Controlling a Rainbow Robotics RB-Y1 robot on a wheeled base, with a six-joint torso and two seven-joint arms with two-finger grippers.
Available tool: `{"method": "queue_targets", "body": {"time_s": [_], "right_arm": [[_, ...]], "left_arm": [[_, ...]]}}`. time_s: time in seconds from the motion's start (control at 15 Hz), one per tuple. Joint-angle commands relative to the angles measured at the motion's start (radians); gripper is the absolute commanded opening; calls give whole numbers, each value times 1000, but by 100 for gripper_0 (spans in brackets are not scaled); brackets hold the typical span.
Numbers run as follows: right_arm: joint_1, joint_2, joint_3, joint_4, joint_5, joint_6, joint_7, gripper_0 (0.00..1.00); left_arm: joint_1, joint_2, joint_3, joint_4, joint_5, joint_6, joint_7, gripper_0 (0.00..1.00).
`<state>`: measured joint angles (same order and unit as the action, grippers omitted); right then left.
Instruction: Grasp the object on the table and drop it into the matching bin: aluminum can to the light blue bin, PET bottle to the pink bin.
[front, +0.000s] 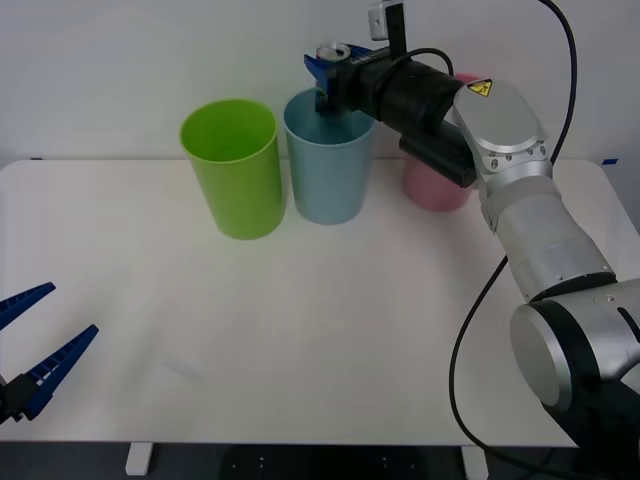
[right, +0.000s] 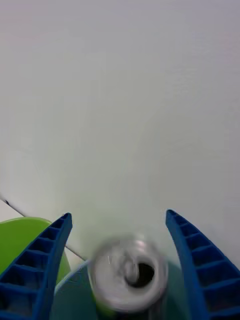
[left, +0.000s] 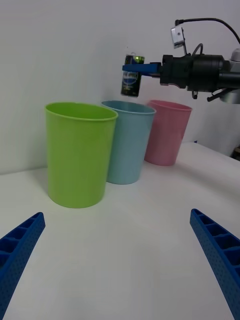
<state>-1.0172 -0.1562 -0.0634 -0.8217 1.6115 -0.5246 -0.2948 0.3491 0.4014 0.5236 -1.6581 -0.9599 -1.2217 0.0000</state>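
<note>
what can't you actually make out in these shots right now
- Pink bin, front view: mostly hidden behind the right arm.
- Aluminum can, right wrist view: blurred, its print unreadable; the right gripper fingers stand apart from it, so contact cannot be confirmed.
- Light blue bin, front view: its inside is partly blocked by the gripper.
- Left gripper, front view: open, cut off by the edge.

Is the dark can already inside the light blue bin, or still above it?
Still above: the small dark aluminum can hangs upright over the tall light blue plastic bin's rim, between the right gripper's spread fingers.
</note>
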Motion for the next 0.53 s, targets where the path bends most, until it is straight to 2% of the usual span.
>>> {"method": "queue_targets", "body": {"time_s": [0.07,0.27,0.53], "right_arm": [[0,0,-4,1,-5,0,0,100],[6,-2,-9,0,-21,0,0,100],[29,-32,-1,-22,-96,-25,16,100]], "left_arm": [[0,0,0,0,0,0,0,100],[0,0,0,0,0,0,0,100],[0,0,0,0,0,0,0,100]]}}
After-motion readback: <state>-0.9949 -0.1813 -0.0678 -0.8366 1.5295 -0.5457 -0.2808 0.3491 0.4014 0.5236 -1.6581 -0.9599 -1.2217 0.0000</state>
